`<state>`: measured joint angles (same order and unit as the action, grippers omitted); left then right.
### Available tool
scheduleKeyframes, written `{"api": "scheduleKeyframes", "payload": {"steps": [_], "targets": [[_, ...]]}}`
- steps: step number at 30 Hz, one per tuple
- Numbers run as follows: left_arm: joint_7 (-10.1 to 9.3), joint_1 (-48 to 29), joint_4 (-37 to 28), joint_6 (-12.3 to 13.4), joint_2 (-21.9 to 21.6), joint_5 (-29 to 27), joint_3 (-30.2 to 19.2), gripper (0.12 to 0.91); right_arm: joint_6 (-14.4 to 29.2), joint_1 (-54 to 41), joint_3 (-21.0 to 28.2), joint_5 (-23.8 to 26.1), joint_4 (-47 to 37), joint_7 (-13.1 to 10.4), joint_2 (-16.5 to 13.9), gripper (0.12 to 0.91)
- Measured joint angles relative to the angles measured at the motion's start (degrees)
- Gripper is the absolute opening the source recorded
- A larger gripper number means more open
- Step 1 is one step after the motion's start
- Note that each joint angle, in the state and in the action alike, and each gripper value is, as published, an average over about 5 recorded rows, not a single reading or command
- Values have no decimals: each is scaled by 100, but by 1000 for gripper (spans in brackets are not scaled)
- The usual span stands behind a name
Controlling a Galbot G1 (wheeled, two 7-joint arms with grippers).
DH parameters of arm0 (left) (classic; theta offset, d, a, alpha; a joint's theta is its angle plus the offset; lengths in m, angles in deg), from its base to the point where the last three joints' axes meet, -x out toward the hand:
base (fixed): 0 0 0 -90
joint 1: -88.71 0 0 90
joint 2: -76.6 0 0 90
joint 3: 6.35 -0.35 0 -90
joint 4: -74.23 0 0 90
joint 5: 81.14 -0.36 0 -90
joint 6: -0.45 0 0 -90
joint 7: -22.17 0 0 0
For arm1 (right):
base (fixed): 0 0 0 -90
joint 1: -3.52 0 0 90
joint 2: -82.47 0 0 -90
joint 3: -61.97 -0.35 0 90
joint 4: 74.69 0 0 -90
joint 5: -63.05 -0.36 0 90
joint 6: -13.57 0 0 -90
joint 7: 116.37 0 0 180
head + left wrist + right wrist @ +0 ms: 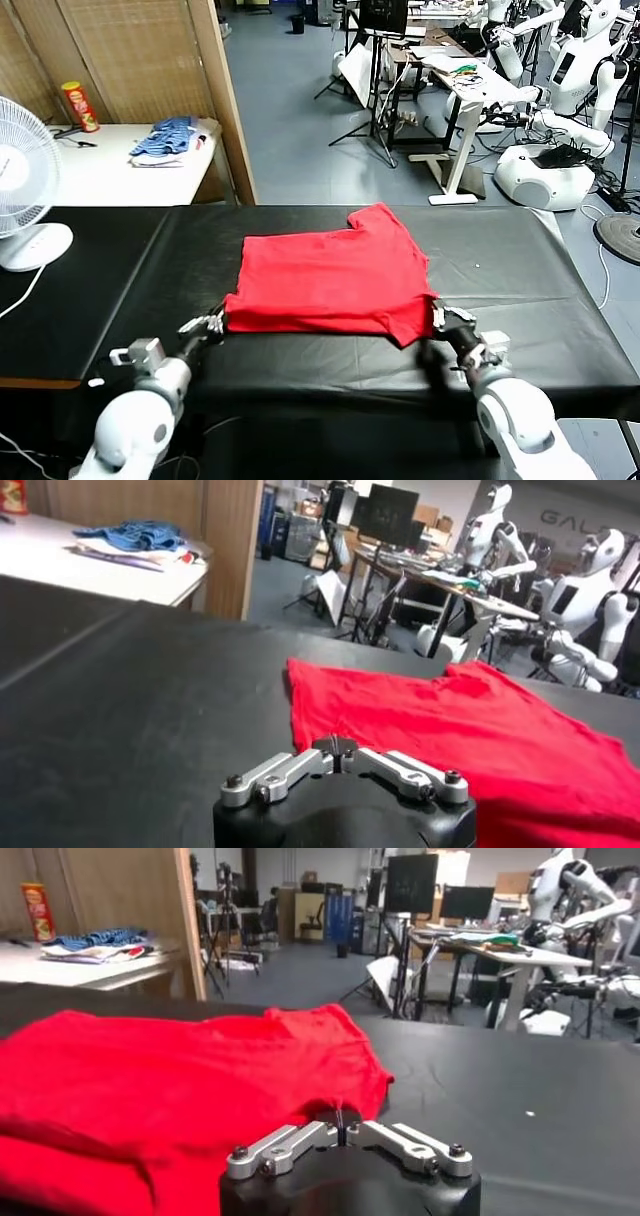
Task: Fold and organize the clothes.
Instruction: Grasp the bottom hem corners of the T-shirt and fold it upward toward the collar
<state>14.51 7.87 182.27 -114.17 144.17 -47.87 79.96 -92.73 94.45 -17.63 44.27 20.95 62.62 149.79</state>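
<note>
A bright red T-shirt point(330, 275) lies spread across the middle of the black tabletop point(520, 260), folded so that one short sleeve pokes up toward the upper centre of the head view and another corner hangs down at the lower right of the cloth. The left gripper point(215, 323) sits at the shirt's lower left corner, its fingers pinched together right on the hem; in the left wrist view the fingers point(335, 748) meet at a point at the edge of the red cloth. The right gripper point(447, 318) is at the lower right corner, fingers likewise closed tight on the fabric's edge, as the right wrist view point(342, 1123) shows. In the upper left of the head view stand a white fan point(25, 165), a blue striped heap of garments point(168, 140) on a white side table and a red-and-yellow can point(80, 106).
</note>
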Motion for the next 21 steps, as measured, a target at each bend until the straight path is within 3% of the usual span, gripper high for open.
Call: {"api": "scheduleKeyframes", "payload": {"steps": [3,5,13,16,21], "targets": [[-15,-211,-266,19,28,-100,-82,126,18,-202,54,0,-194,-4,101,135],[-50,-300,-404,24,47,-155,-109,126,1,-248,51,-7,-235,12,132,189],[-105,-329,-511,-3,122,-261,-115,150,-228,148,-164,-128,258,103,-67,592],[-90,-234,-410,-8,124,-279,-91,267,-271,477,-289,-158,630,97,-193,733],[-48,49,-126,-33,92,-261,-11,550,-254,1033,-480,-156,1028,77,-332,796]]}}
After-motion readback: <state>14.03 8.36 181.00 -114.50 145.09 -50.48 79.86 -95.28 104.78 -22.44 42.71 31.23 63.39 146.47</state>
